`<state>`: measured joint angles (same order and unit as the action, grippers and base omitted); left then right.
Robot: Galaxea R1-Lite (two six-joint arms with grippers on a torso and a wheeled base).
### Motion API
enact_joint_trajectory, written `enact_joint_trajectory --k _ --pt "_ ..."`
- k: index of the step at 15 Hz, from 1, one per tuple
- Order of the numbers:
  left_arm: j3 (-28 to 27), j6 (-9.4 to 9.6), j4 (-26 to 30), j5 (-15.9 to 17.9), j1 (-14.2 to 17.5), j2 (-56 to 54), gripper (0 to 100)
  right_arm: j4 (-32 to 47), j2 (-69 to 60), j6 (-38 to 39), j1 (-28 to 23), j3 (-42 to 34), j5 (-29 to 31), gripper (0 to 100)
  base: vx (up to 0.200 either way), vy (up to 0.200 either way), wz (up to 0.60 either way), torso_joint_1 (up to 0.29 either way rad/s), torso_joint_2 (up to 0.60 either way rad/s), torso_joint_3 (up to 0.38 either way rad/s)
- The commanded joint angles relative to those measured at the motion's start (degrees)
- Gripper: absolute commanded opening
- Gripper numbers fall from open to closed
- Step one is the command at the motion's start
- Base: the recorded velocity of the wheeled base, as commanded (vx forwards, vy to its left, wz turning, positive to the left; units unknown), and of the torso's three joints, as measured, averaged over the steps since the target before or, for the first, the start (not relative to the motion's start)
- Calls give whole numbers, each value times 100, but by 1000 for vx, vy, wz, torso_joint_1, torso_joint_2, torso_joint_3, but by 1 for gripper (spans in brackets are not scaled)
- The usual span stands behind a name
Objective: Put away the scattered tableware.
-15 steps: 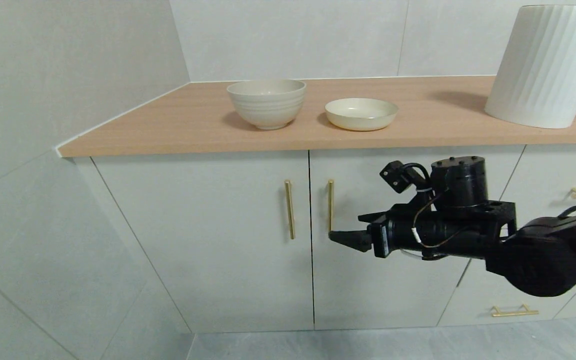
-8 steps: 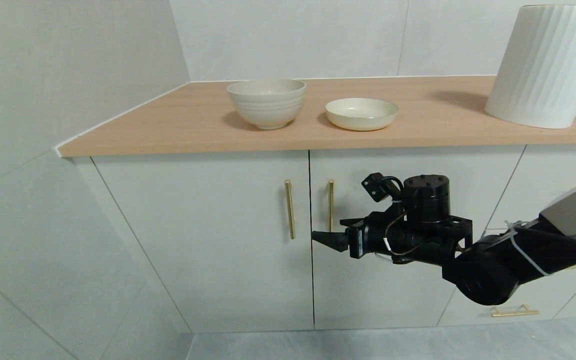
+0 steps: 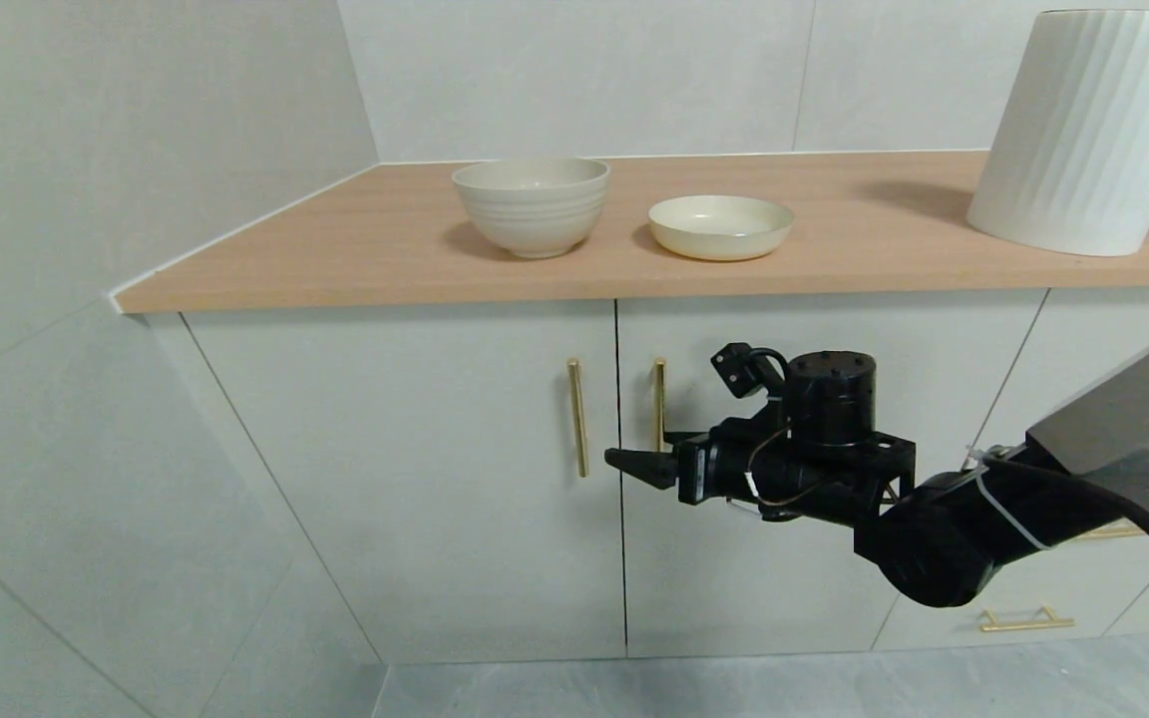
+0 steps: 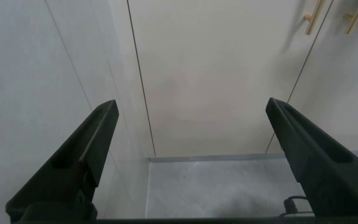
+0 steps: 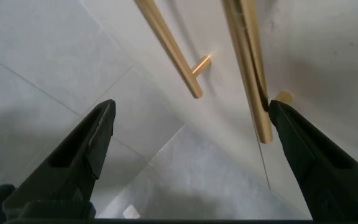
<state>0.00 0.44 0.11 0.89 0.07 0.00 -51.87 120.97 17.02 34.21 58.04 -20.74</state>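
Farthest left, well below the countertop [image 3: 335, 249] and low before the cabinet's left door [image 4: 216, 74]: left gripper [image 4: 191, 109], jaws spread wide, nothing between them, seemingly parked out of the way. On the countertop toward its left end, deep bowl [image 3: 532, 204], upright and untouched. Under the countertop, left brass handle [image 3: 577, 419] and right brass handle [image 3: 659, 404], either side of the door seam. Level with those handles, right gripper [image 5: 191, 109], jaws wide open and empty, both handles framed between the fingers in the wrist view. Likely lined up to catch one handle and pull a door open, making room inside for the tableware; contact impossible to confirm. On the countertop again, farther right, shallow dish [image 3: 721, 226], resting free. Near the countertop's right end, tall white ribbed container [image 3: 1083, 130].
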Motion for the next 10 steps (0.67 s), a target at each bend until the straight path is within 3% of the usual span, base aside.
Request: enact_joint_trajectory --k 1,10 --pt "0 0 -2 -1 1 9 100 -69 32 47 51 23 -18 100 0 0 0 0 0 0" --pt "0 0 -2 -1 1 9 100 -209 -73 372 280 -82 -27 100 0 0 0 0 0 0"
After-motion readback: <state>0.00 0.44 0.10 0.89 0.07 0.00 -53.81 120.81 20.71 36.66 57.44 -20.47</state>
